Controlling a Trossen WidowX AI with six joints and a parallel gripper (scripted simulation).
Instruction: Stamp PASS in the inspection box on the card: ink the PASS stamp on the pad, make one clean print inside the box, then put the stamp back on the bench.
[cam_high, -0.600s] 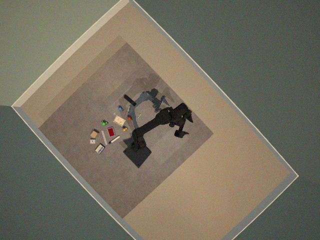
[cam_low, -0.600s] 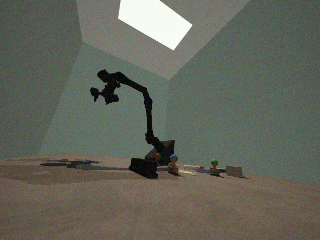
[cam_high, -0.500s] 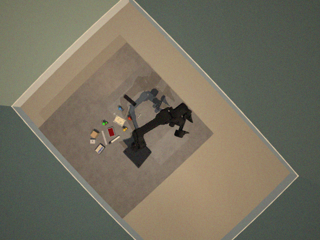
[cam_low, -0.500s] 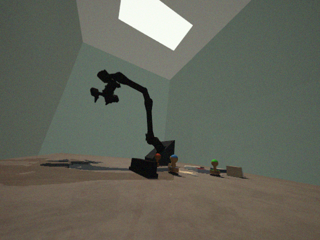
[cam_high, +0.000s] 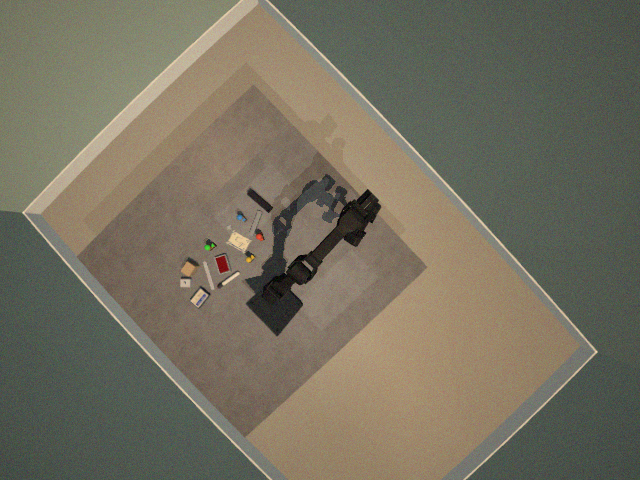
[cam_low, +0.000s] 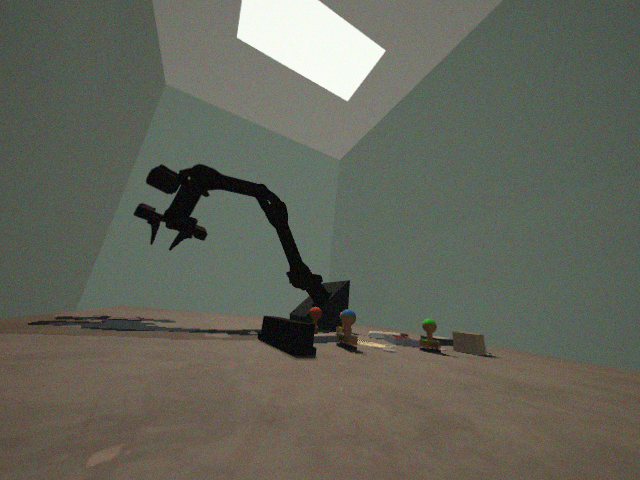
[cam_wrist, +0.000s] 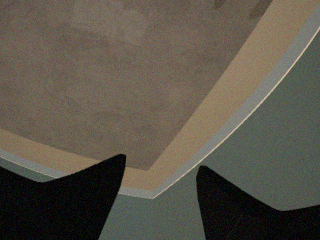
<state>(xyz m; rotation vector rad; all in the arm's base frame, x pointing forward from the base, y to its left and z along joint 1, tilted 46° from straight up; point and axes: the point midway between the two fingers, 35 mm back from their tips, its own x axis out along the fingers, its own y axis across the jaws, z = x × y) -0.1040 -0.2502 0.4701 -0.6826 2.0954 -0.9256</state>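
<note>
My gripper (cam_high: 369, 198) (cam_low: 162, 242) (cam_wrist: 162, 167) is open and empty. It hangs high in the air, far from the work things. The cream card (cam_high: 238, 240) lies flat on the bench, with the red ink pad (cam_high: 222, 264) beside it. Several stamps stand around the card: a green-knobbed stamp (cam_high: 208, 246) (cam_low: 428, 325), a blue-knobbed stamp (cam_high: 240, 217) (cam_low: 347, 315), a red-knobbed stamp (cam_high: 258, 236) (cam_low: 315, 312) and a yellow-knobbed stamp (cam_high: 249, 257). I cannot read their labels. The wrist view shows only bench top, floor, a wall edge and my two fingertips.
A black block (cam_high: 259, 199) (cam_low: 287, 335) lies behind the stamps. A tan box (cam_high: 189, 268) (cam_low: 468, 342), a white marker (cam_high: 228, 279), a grey ruler (cam_high: 208, 275) and a blue-and-white box (cam_high: 199, 297) lie left of the arm's base (cam_high: 273, 308).
</note>
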